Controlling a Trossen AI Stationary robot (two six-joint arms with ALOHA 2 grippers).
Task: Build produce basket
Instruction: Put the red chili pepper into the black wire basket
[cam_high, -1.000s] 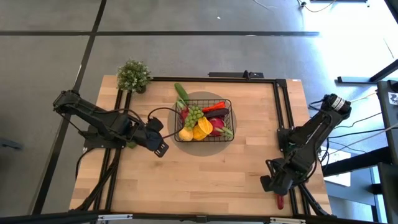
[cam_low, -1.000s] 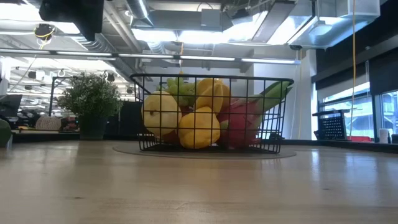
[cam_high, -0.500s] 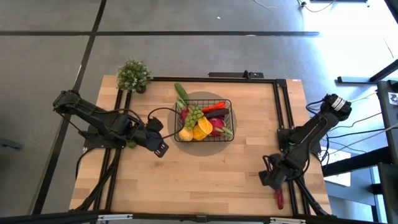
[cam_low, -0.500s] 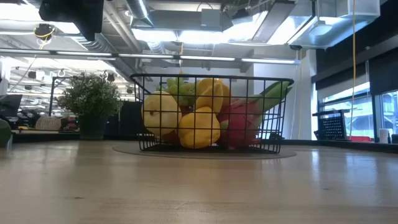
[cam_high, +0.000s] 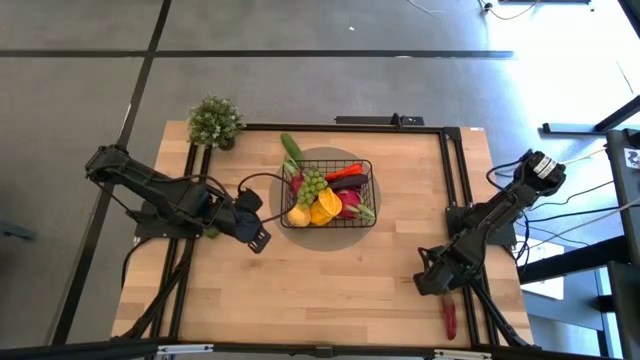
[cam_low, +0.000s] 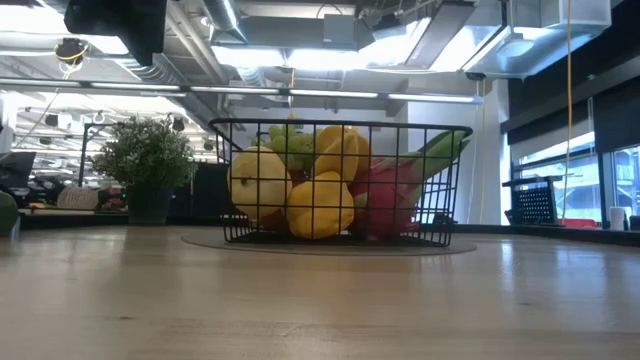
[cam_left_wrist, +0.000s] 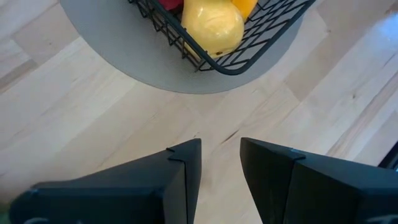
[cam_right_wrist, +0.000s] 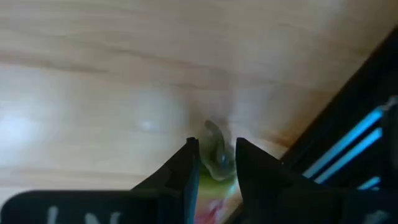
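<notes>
Basket (cam_high: 327, 196) sits on a grey round mat (cam_high: 300, 158) at counter (cam_high: 330, 280) centre-far, filled with produce (cam_high: 322, 199): lemon (cam_left_wrist: 211, 26), grapes (cam_high: 312, 184), pepper, dragon fruit (cam_low: 388, 196), cucumber (cam_high: 290, 148).

Left gripper (cam_high: 257, 237) raised over the counter just left of the basket; jaws slightly spread, nothing between them.

Right gripper (cam_high: 428, 280) at the near right edge; jaws part open over the green stem of a red chili (cam_high: 449, 316) lying on the counter.

Potted plant (cam_high: 215, 122) at far left corner.

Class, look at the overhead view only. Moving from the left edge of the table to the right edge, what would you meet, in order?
Left gripper → basket of produce → right gripper → red chili.
</notes>
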